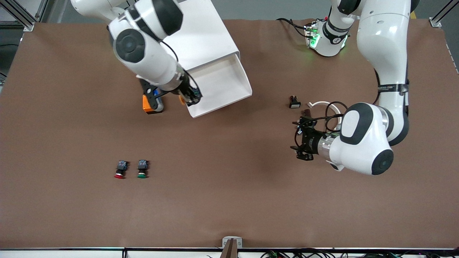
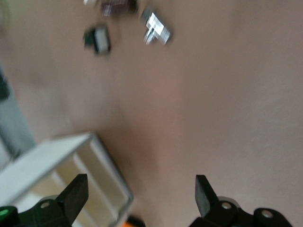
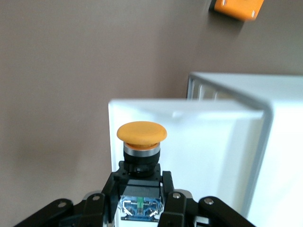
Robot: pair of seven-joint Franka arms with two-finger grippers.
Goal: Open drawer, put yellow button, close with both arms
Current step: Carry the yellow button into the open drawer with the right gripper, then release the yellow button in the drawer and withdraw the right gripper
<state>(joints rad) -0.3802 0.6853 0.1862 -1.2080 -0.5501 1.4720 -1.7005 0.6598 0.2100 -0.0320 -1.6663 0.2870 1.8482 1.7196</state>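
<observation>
Yellow button (image 3: 141, 132), domed matte cap, clamped in right pincer (image 3: 142, 191); left pincer (image 2: 142, 194) spread.

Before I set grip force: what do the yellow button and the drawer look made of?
The yellow button, held in the right gripper, looks like matte plastic, with a shiny metal-like collar under its cap. The drawer looks like smooth cream-white plastic: thin walls, even sheen. Painted metal can't be excluded. The left gripper moves open over the table.
</observation>
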